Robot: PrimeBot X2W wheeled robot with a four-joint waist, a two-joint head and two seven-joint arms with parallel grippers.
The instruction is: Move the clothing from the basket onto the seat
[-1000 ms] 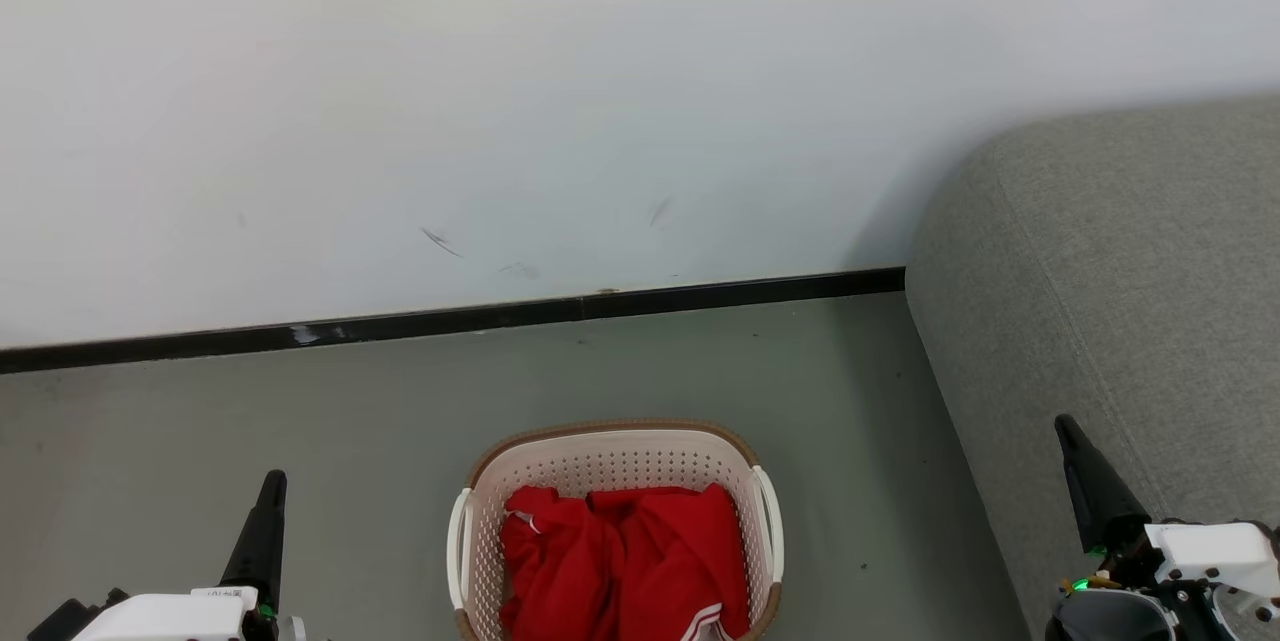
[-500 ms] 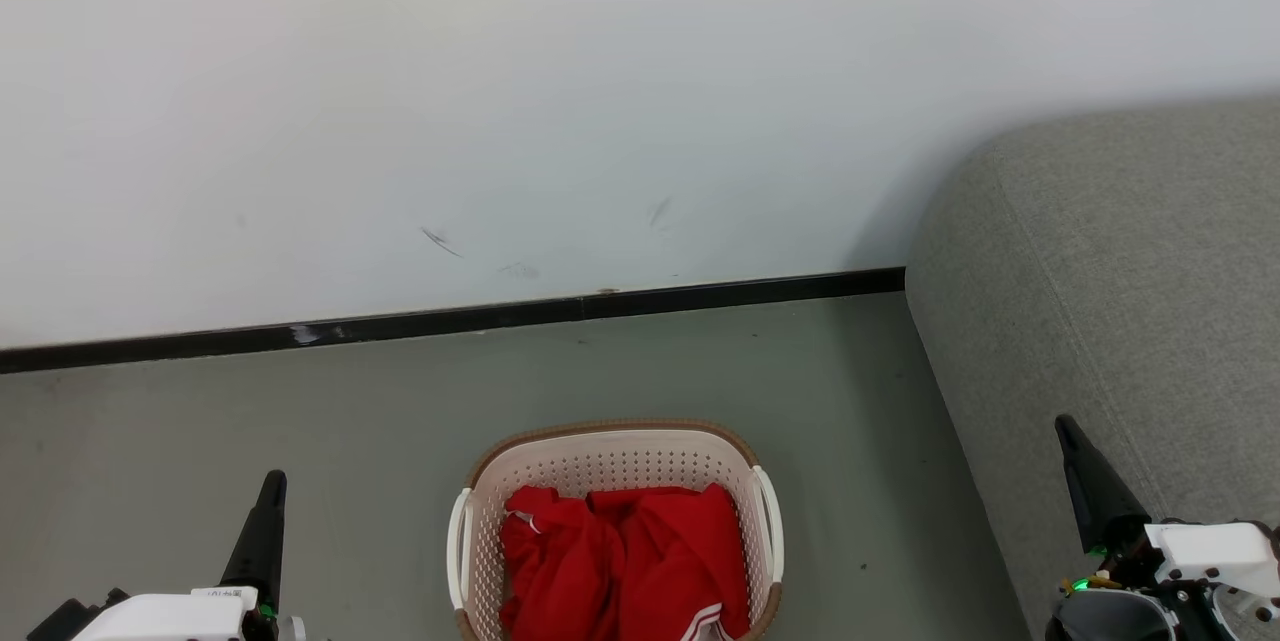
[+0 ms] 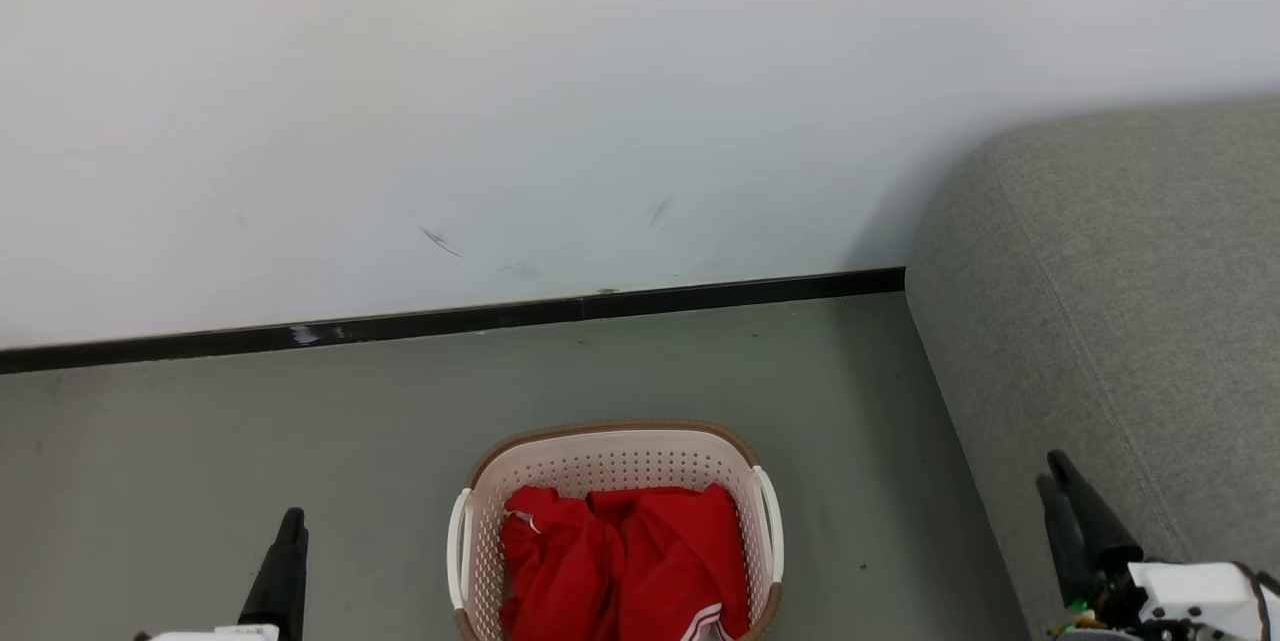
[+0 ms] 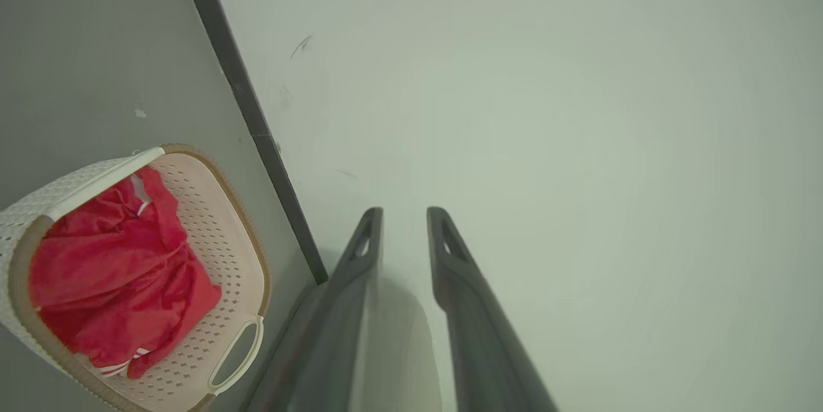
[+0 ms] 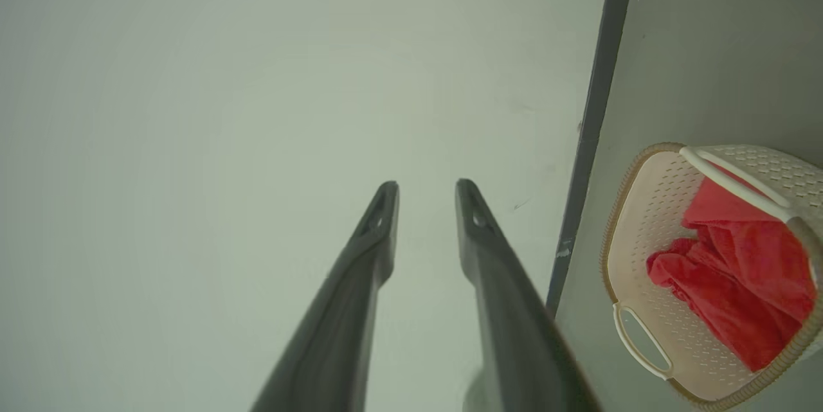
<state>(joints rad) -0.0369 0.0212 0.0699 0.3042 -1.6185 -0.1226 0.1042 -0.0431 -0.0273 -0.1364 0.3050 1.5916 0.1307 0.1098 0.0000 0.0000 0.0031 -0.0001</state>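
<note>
The bright red soft fabric clothing [image 3: 625,561] lies heaped in the cream-white perforated plastic basket [image 3: 610,427] at 6 o'clock. Bare grey floor [image 3: 300,421] lies open around it, up to the rounded edge of the large grey upholstered seat [image 3: 1120,301] at 3 o'clock. The left hand [image 4: 405,213] at 7 and the right hand [image 5: 425,186] at 5 hang empty, lower than before, with fingers now slightly parted.

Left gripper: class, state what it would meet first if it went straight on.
Probably the white wall: the left gripper points at it, with the basket off to one side. Depth is unclear.
</note>
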